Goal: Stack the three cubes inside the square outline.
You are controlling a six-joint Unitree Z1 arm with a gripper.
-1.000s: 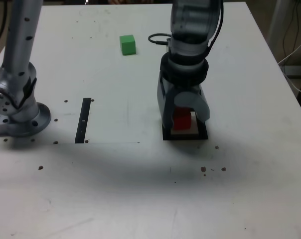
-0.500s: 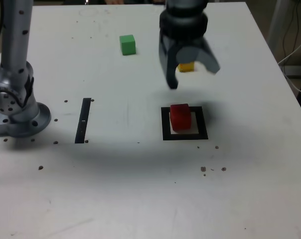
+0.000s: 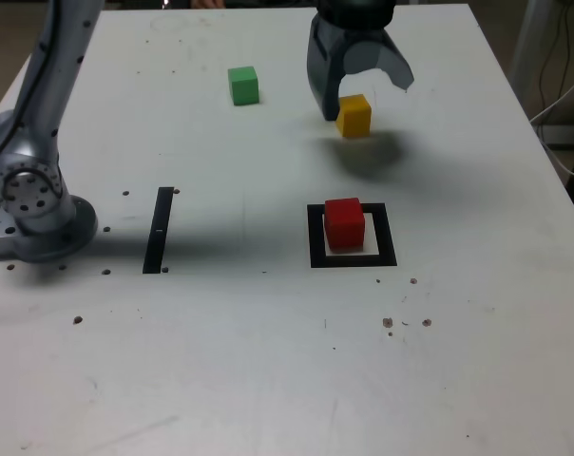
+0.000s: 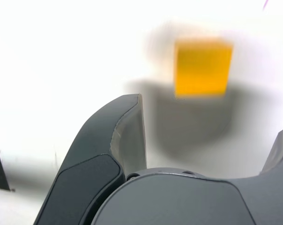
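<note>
My fingers [image 3: 371, 100] were wide apart, holding nothing. The yellow cube [image 3: 353, 117] looked light, stiff, maybe a bit slippery, so I figured pinching opposite sides square-on.

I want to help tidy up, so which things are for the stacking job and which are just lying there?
For the job:
- red cube
- yellow cube
- green cube
- black square outline
- gripper

Just lying there:
- narrow black strip
</note>
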